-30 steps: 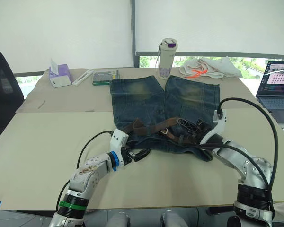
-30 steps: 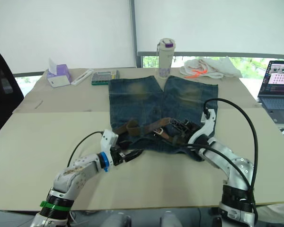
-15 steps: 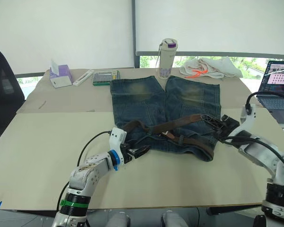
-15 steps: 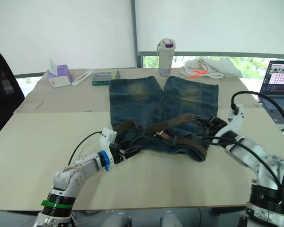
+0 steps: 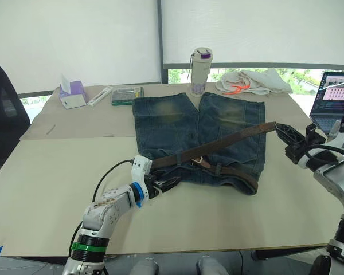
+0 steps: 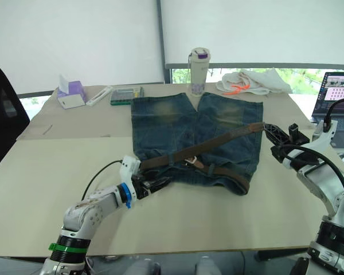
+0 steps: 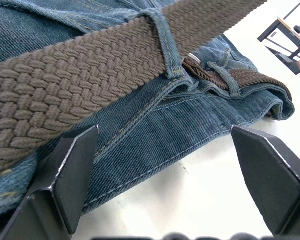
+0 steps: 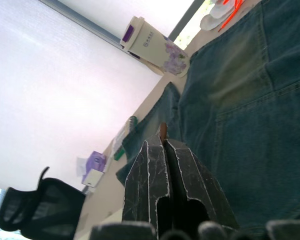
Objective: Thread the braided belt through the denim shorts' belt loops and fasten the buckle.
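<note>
White roller blinds close off the top of the frame behind your beige desk, and along its far edge you have a tissue box at upper left, a flat tin, a tall bottle at top centre, a white cloth with orange cord and a laptop at the right edge. Your denim shorts lie flat at the middle of the frame, legs pointing to the far side and waistband nearest you. The braided belt runs in a taut diagonal line from the lower left corner of the waistband up to the right, lifted off the denim at its right end. Your right pincer, at the right of the frame just past the shorts' edge, has its fingers pressed together on that belt end; the right wrist view shows a thin brown sliver caught between the two black fingers. Another stretch of belt lies along the waistband, threaded under belt loops, with the buckle near the middle of the waistband. Your left pincer sits at the waistband's lower left corner, its fingers spread wide apart over the denim just below the strap.
</note>
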`<act>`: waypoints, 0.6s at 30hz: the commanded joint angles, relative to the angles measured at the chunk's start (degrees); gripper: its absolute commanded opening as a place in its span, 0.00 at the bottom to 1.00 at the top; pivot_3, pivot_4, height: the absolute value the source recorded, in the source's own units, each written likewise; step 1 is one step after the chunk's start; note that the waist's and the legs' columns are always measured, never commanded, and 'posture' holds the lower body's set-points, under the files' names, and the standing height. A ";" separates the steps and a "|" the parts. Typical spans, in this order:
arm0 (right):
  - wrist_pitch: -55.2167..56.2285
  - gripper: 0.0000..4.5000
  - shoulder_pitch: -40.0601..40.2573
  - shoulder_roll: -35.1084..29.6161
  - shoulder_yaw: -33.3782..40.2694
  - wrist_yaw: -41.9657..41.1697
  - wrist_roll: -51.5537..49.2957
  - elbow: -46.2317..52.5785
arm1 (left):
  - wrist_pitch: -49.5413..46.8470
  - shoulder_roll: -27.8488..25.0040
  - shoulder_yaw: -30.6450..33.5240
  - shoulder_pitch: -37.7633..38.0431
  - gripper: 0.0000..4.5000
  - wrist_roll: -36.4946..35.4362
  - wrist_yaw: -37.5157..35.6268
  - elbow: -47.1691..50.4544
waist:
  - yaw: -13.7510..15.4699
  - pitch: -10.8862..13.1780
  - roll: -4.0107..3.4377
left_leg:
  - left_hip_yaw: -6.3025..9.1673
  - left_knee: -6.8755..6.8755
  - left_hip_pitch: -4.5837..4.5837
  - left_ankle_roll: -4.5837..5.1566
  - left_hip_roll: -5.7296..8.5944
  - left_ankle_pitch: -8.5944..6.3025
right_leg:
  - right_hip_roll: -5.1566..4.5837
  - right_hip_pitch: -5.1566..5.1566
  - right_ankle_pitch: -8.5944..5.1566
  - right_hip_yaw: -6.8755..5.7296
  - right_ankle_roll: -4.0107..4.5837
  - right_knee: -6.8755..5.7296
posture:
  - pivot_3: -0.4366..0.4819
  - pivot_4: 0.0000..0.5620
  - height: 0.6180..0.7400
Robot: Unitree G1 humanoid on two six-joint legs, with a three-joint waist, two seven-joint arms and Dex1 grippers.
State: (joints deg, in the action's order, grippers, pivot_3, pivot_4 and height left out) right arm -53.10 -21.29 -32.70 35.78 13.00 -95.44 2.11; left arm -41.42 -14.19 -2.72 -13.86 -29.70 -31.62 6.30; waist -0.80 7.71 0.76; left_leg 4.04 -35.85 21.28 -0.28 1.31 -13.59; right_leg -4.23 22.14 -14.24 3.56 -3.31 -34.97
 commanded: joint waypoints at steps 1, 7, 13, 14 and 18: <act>2.29 0.00 -0.93 2.86 -3.44 2.97 -6.46 8.11 | 1.69 -0.77 0.76 1.74 0.99 0.38 -1.47 -1.92 | -0.21 -0.04 -0.07 | 0.00 0.01 -0.01 0.01 -0.02 -0.01 | 0.01 0.01 0.01 0.02 0.02 0.00 | 0.48 0.27 1.00; 7.74 0.00 -1.99 9.78 -11.42 10.30 -13.85 13.89 | -3.09 0.74 11.52 -0.41 0.99 -18.85 -7.96 4.81 | -0.33 0.05 0.09 | 0.10 -0.03 0.01 0.03 -0.24 -0.01 | 0.21 0.15 0.02 0.02 0.03 -0.01 | 0.48 0.27 1.00; 10.87 0.00 -3.56 15.10 -17.87 12.91 -13.61 14.16 | -13.59 0.74 16.47 -1.26 0.99 -41.50 -7.49 9.92 | -0.16 0.09 0.13 | 0.39 -0.02 0.07 0.03 -0.18 -0.02 | 0.09 0.20 0.14 -0.02 0.23 0.00 | 0.48 0.27 1.00; 11.34 0.00 -3.66 15.66 -18.67 13.20 -13.14 13.97 | -14.69 1.09 16.58 -1.47 0.99 -44.03 -6.18 10.29 | -0.10 0.09 0.13 | 0.40 -0.04 0.05 0.03 -0.13 -0.02 | 0.04 0.18 0.14 -0.02 0.23 -0.01 | 0.48 0.27 1.00; 13.14 0.00 -3.82 17.59 -21.38 12.82 -10.23 13.69 | -15.11 4.25 15.44 -2.71 0.99 -50.94 2.54 10.70 | -0.05 0.09 0.13 | 0.45 -0.07 0.00 0.03 -0.08 -0.01 | 0.01 0.12 0.14 -0.04 0.23 0.00 | 0.48 0.27 1.00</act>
State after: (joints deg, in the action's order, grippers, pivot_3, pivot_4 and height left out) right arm -41.35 -24.04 -15.33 14.54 26.50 -106.41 14.11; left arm -56.39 -10.84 13.22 -15.65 -76.81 -32.12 15.23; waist -0.85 7.80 0.89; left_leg 4.48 -35.92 21.27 -0.25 1.23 -13.61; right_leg -4.21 22.26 -14.10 3.53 -3.08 -34.97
